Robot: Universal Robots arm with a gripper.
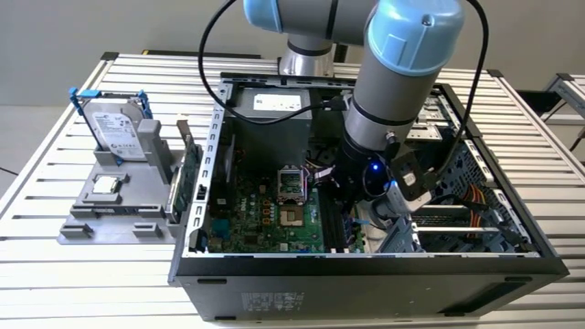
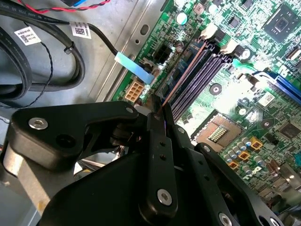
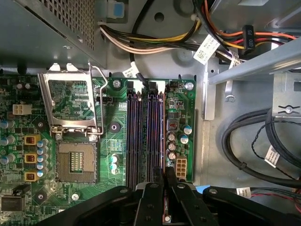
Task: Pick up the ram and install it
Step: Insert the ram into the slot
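Inside the open computer case (image 1: 366,274), working the tool (image 3: 165,176) low over the motherboard (image 1: 265,219), at about four o'clock from the middle of the exterior view. Pinching the ram (image 3: 163,141) edge-on between narrowly set fingers, as far as both wrist views allow judging. Holding it over the outermost of the memory slots (image 3: 134,136), on the side away from the processor socket (image 3: 75,162); whether seated or just above, not possible to tell. Keeping the long axis in line with the slots, which run roughly twelve to six o'clock in the exterior view, contact edge presumably facing down. Treating it as light, stiff and thin, but fragile: probably gripping best across the flat faces near mid-length, sparing the chips and contacts, and avoiding any twist.
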